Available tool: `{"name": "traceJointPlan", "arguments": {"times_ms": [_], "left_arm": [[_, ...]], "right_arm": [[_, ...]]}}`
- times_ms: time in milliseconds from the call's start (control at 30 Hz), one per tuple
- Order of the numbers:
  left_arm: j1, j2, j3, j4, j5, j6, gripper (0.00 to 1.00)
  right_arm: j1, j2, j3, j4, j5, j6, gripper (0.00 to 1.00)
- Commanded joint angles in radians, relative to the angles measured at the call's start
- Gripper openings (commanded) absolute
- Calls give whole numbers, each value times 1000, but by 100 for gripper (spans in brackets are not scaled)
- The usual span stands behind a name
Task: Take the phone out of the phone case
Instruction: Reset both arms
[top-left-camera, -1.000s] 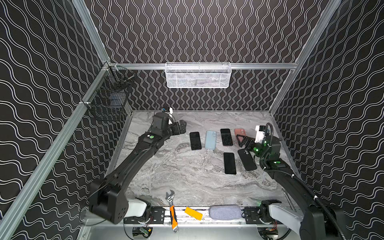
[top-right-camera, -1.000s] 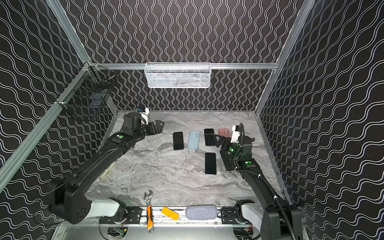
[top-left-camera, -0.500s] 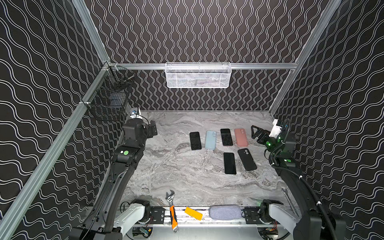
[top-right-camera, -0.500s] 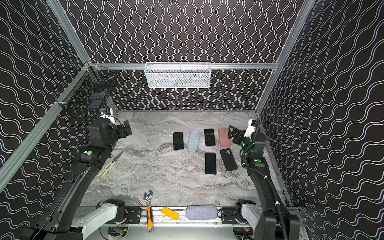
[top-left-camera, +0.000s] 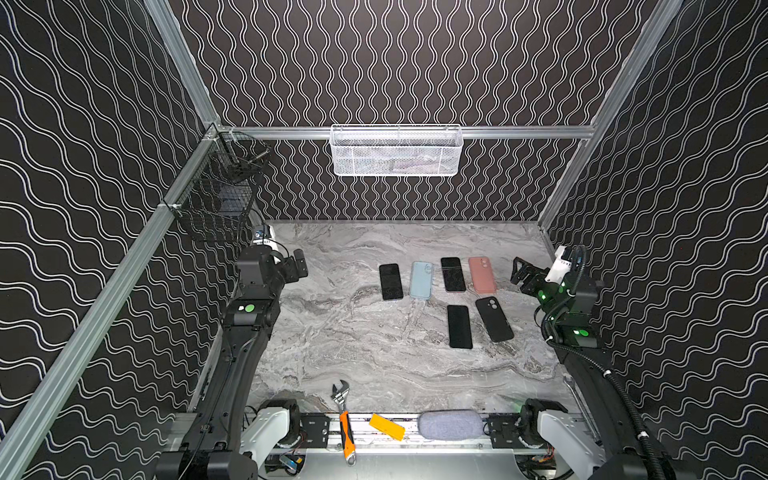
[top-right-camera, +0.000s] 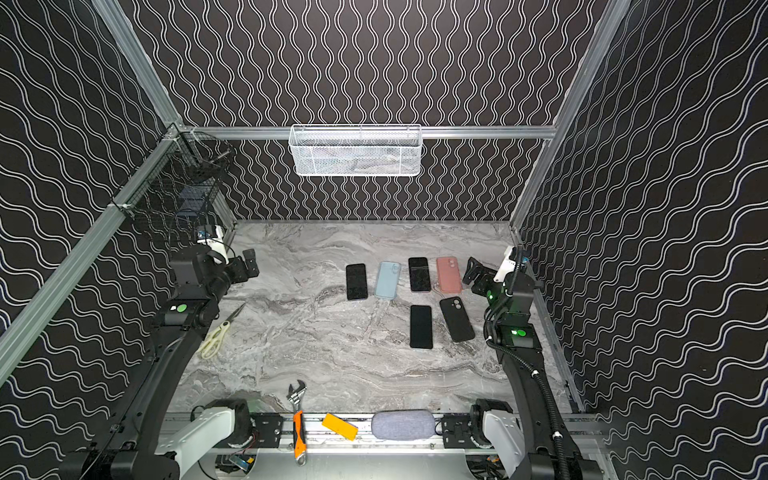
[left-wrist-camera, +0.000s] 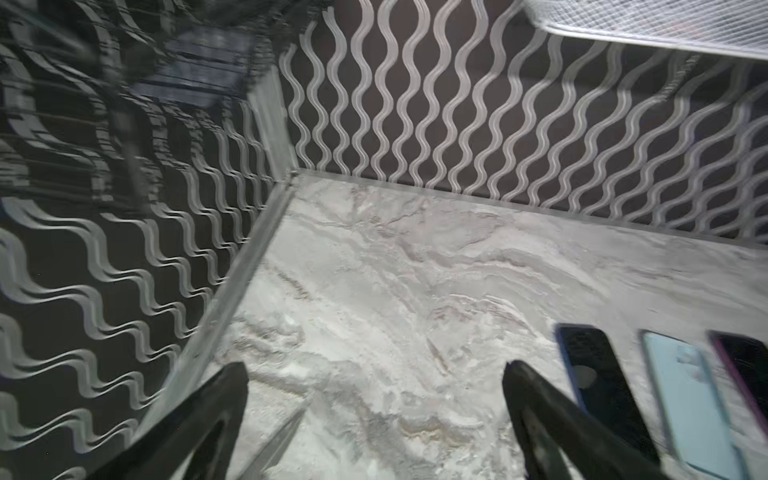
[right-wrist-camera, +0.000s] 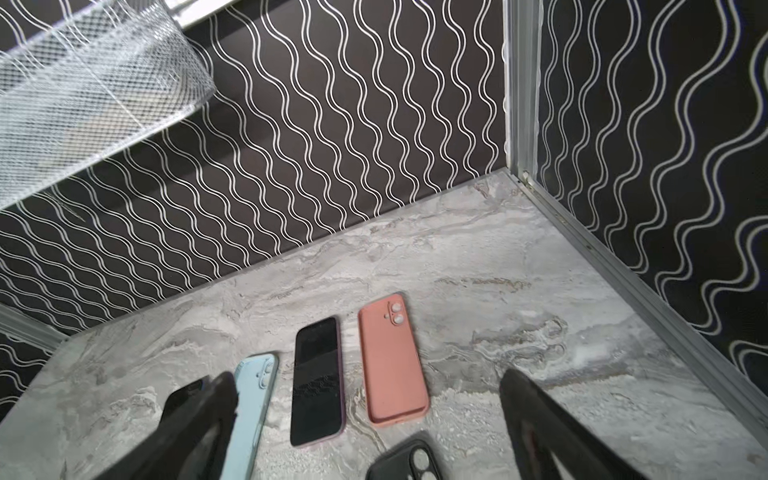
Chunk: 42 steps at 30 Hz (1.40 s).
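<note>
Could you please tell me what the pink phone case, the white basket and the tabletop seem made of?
The pink case looks like soft matte silicone or rubber: even, glare-free surface, rounded edges. The white basket is probably painted metal mesh: fine see-through grid. The tabletop shows grey marble veining, possibly a printed laminate.

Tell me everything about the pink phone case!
The pink phone case looks matte and rubbery, with rounded corners and two round camera holes. It lies flat on the marble table, open side up, camera end toward the back wall, at the far row's right end, beside a dark-screened phone. Only the table touches it.
</note>
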Motion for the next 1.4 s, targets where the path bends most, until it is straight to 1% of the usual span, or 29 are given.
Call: {"name": "traceJointPlan", "arguments": {"times_ms": [0,67,200,300,467,633,733,833,933,1000,1100,1200,1267,1367], "left_arm": [[18,-2,-43,153,86,4,99],[18,-5,-86,218,118,45,99],[18,22,-145,273,56,15,99],[18,29,-219,344,41,-7,99],[17,4,-338,465,13,3,99],[16,25,-364,537,68,36,99],[15,26,-392,600,106,96,99],[13,19,-419,642,115,89,99],[13,26,-439,679,120,104,99],[14,46,-474,735,110,111,99],[13,86,-540,834,134,128,99],[13,123,-594,932,138,135,99],[15,150,-620,987,136,142,99],[15,184,-634,1040,130,141,99]], "right_arm": [[0,-15,-5,-24,38,-44,100],[0,-26,-19,-14,49,-59,99],[0,-34,-76,61,35,-81,100],[0,-31,-121,135,16,-103,100],[0,-24,-138,152,24,-122,100],[0,-1,-158,190,29,-117,99],[0,5,-158,192,31,-128,100],[0,5,-174,213,37,-126,100],[0,5,-236,315,40,-114,100],[0,9,-265,347,89,-91,100],[0,11,-302,396,122,-134,100],[0,22,-327,440,145,-148,100],[0,43,-337,468,144,-151,100],[0,95,-356,543,102,-159,100]]}}
